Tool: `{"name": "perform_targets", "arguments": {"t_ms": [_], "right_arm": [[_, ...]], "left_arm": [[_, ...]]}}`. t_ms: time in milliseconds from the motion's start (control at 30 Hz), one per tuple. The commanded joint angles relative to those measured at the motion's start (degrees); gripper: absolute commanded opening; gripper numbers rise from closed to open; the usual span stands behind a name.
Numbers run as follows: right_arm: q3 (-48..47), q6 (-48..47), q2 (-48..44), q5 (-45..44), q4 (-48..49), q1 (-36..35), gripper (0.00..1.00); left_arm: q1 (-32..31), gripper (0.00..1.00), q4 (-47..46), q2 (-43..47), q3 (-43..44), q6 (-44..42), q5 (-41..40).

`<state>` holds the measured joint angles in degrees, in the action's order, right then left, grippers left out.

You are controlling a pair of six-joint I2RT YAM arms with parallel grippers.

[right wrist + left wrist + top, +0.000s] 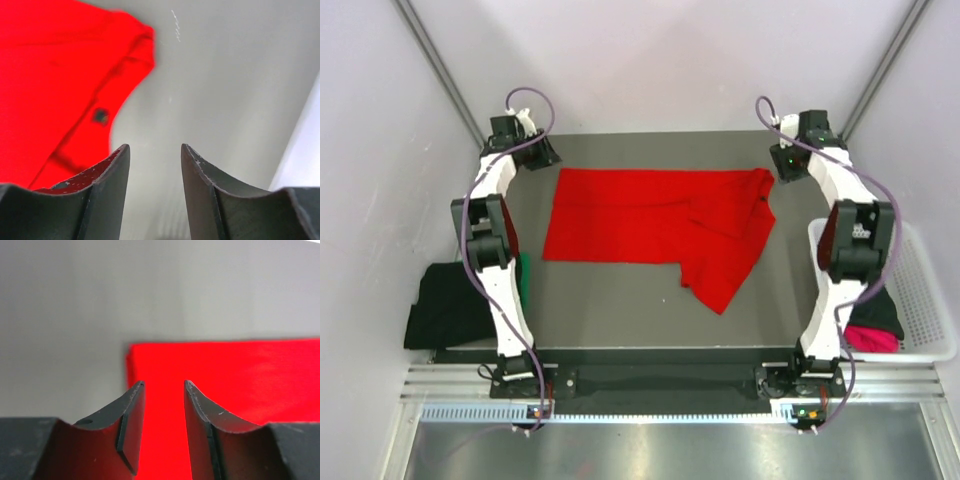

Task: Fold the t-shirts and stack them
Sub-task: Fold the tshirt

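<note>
Top view: the red t-shirt (650, 225) is lying spread across the far half of the dark table (620, 320), its left part flat and rectangular, its right part rumpled and trailing toward the near edge. The left gripper (538, 150) is sitting just beside the shirt's far left corner, and the right gripper (788, 160) just beside its far right corner. A black t-shirt (445, 305) is lying off the table's left edge with a green t-shirt (524, 280) showing next to it behind the left arm, and a magenta t-shirt (872, 338) is resting in the white basket (932, 300) on the right. Left wrist view: the left gripper (162, 385) is holding its jaws apart with nothing between them. The red t-shirt (240, 380) is showing through the gap and spreading to the right, its corner ending on the grey table (65, 340). Right wrist view: the right gripper (154, 147) is likewise standing parted and gripping nothing, with bare table (225, 90) showing between the fingers. The red t-shirt (55, 75) is lying to the left, carrying a small dark tag (101, 116).
</note>
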<state>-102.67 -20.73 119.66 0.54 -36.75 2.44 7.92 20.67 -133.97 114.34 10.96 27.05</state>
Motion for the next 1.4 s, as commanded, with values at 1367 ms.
{"name": "perform_targets", "arguments": {"t_ms": [1367], "right_arm": [[27.4,-27.8,-12.1,16.5,0.5,-14.5,0.43]], "left_arm": [[-12.9,0.30,10.8,21.1,-34.0,-16.4,2.8]]}}
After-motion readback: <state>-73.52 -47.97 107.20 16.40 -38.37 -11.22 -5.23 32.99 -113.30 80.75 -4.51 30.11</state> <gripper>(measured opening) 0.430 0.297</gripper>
